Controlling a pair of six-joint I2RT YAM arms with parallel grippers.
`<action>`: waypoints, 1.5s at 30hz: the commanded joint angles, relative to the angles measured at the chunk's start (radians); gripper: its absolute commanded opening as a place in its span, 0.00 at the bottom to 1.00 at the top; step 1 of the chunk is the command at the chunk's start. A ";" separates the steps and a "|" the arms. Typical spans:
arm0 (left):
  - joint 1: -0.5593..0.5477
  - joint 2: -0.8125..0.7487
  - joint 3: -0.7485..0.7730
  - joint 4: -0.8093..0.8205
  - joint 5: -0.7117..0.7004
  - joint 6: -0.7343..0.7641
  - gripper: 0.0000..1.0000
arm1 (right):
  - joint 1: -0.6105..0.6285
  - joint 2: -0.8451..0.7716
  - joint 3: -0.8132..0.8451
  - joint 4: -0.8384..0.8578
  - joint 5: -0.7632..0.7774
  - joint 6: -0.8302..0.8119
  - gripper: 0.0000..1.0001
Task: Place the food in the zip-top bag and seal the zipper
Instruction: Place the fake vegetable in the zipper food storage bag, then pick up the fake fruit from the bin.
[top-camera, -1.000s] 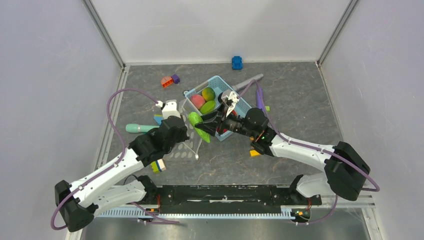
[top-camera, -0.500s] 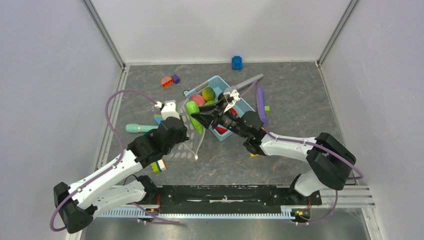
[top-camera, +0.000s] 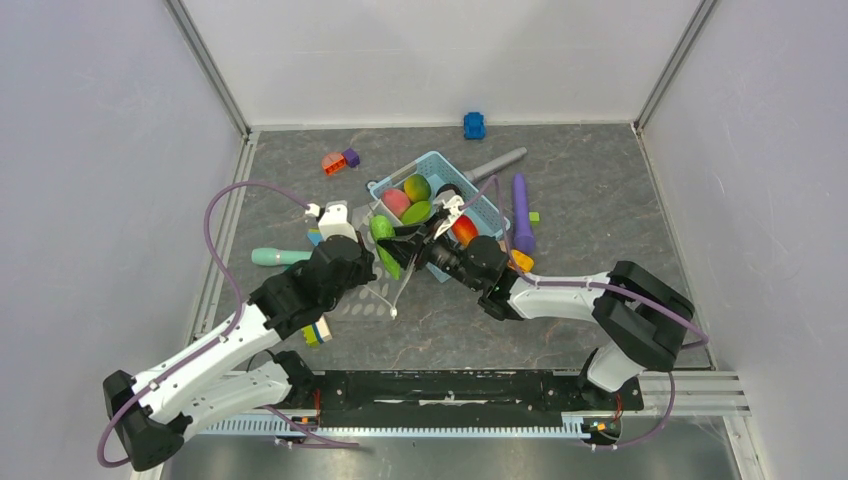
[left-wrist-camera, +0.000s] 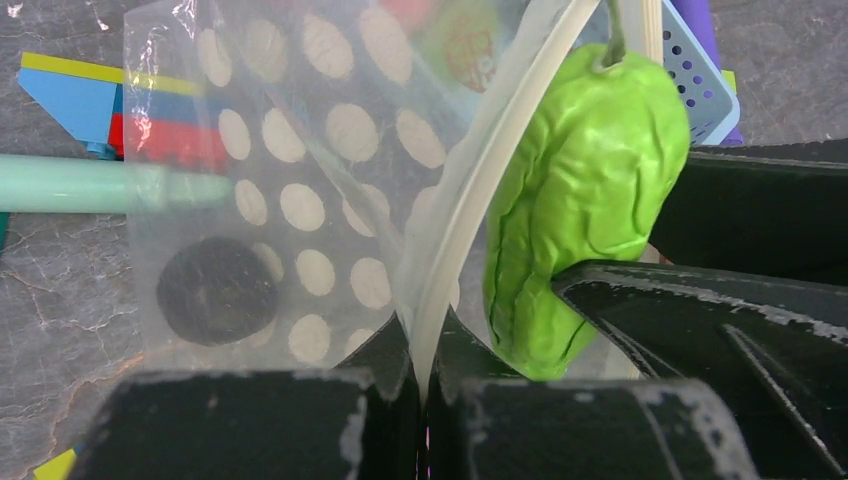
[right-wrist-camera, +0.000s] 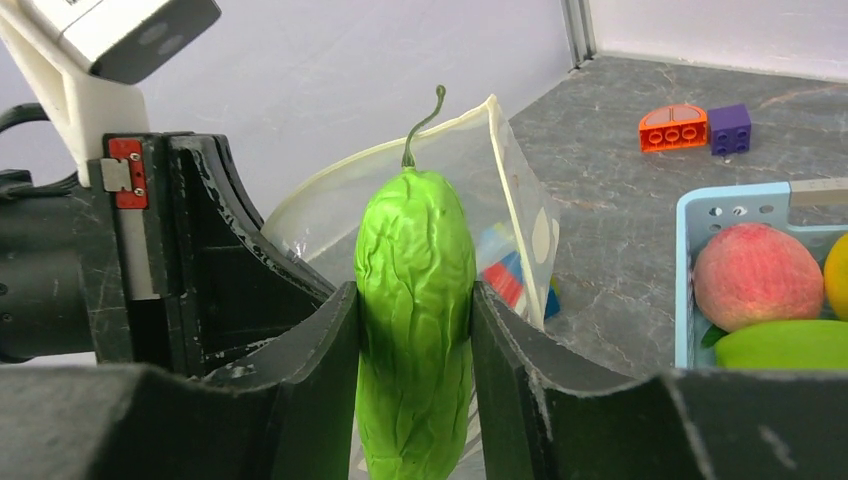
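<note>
At the mouth of the zip-top bag (left-wrist-camera: 300, 200), entries run from the grippers outward:

Left gripper (left-wrist-camera: 420, 345): jaws pressed together on the zipper (left-wrist-camera: 480, 170), pinching one lip of the bag and holding it raised.

Right gripper (right-wrist-camera: 413, 330): jaws part-way apart, clamped on the flanks of a green gourd (right-wrist-camera: 415, 270), stem up, just beside the zipper and level with the mouth.

Bag: floppy and dotted, with the mouth bowed into a loop. A dark round piece (left-wrist-camera: 215, 290) shows through the film; whether it lies inside or underneath cannot be told.

Basket (top-camera: 432, 160): just beyond the grippers, holding a peach (right-wrist-camera: 755, 275) and other food not yet bagged.

Hazards, as judged:
- Only one lip is held, so the free lip may sag and close the loop.
- The gourd could then press on the outside of the film and drop to the table (top-camera: 600, 200) on release.
- Its stem may snag the strip.
- A hard push might pull the zipper out of the left pinch.

Views:
- Left wrist alone shows the pinch on the strip and which side of it the gourd is on.
- Right wrist alone shows the open loop behind the gourd and the grip on its flanks.
- Top view alone shows the basket's remaining pieces and both arms meeting over the bag
</note>
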 joint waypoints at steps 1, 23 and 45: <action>0.004 -0.017 -0.009 0.041 -0.007 -0.022 0.02 | 0.017 0.003 0.014 0.006 0.065 -0.034 0.46; 0.003 -0.024 -0.009 0.019 -0.042 -0.029 0.02 | 0.030 -0.150 0.165 -0.466 0.012 -0.210 0.98; 0.003 0.002 -0.012 0.042 -0.040 0.020 0.02 | -0.278 -0.073 0.346 -1.068 0.096 -0.254 0.98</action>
